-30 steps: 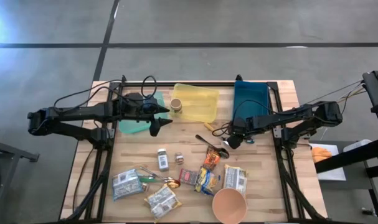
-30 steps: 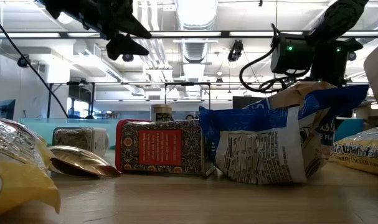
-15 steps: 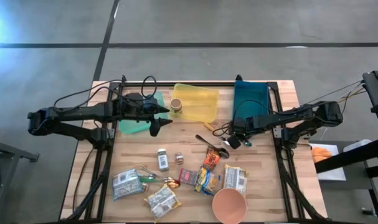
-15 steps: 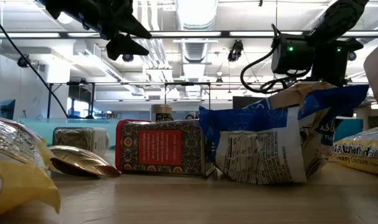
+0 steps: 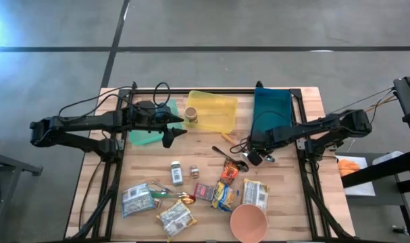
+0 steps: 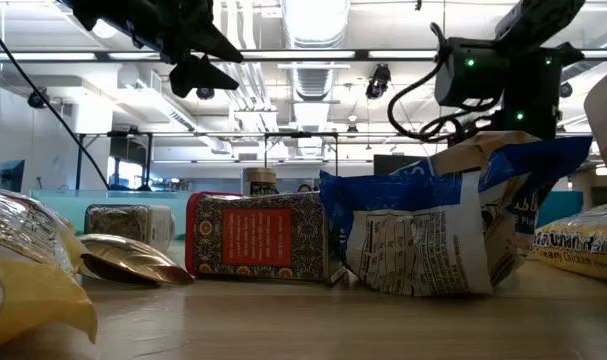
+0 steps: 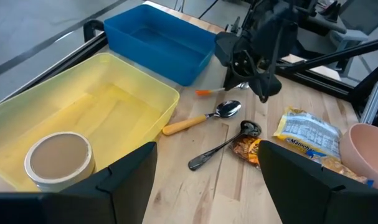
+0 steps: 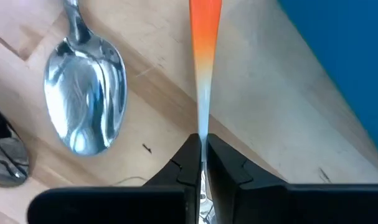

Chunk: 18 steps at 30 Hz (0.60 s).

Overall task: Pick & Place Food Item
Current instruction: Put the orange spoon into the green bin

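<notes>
Left claw (image 5: 176, 127) parked above tabletop (image 5: 150, 169) beside green tray (image 5: 142, 135), fingers spread wide, holding nothing. Yellow tray (image 7: 83, 118) next over, lidded jar (image 7: 58, 158) inside. Blue bin (image 7: 160, 46) beyond that. Food packets (image 5: 221, 192) clustered on near half of tabletop, not gripped. Pink bowl (image 5: 248, 223) at front edge. Two spoons (image 7: 223, 127) on wood just beside right claw (image 5: 253, 155). Right claw pinched tight on thin orange-tipped stick (image 8: 204, 68), close to blue bin corner.
</notes>
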Available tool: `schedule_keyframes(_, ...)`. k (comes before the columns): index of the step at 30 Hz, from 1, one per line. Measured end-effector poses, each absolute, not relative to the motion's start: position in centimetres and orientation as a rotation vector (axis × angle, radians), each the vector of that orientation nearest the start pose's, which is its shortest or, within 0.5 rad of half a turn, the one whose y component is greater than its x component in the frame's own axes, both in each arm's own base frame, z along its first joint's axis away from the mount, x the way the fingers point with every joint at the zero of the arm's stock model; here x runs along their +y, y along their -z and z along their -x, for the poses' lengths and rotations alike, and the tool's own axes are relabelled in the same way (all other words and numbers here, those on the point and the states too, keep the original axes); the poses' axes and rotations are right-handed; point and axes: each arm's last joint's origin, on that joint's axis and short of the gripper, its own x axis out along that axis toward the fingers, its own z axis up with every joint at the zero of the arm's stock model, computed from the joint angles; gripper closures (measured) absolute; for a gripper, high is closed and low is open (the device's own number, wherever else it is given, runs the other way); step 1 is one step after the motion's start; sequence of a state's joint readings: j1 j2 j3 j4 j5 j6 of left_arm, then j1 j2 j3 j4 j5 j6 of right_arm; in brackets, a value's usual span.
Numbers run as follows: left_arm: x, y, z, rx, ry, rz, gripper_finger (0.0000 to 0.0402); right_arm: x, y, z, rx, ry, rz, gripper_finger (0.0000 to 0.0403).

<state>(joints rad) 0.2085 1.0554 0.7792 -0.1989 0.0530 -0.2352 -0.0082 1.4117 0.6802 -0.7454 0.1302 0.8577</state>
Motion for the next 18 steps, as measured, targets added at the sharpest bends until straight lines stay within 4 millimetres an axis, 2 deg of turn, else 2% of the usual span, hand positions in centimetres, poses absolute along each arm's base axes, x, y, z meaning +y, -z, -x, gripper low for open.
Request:
schedule_keyframes(7, 4.6, -28.0, -22.4, 0.445, -0.216, 0.33, 0.0119, 0.8, -16.1, -22.0, 1.274, 0.669, -0.582, 0.039)
schedule_keyframes(12, 4.8, -27.5, -23.3, 0.433, -0.233, 0.406, 0.0119, 1.8, -17.8, -22.9, 1.242, 0.645, -0.524, 0.039)
schedule_keyframes(18, 5.1, -25.6, -24.7, 0.505, -0.277, 0.537, 0.0119, 2.9, -20.4, -24.2, 1.158, 0.606, -0.401, 0.039)
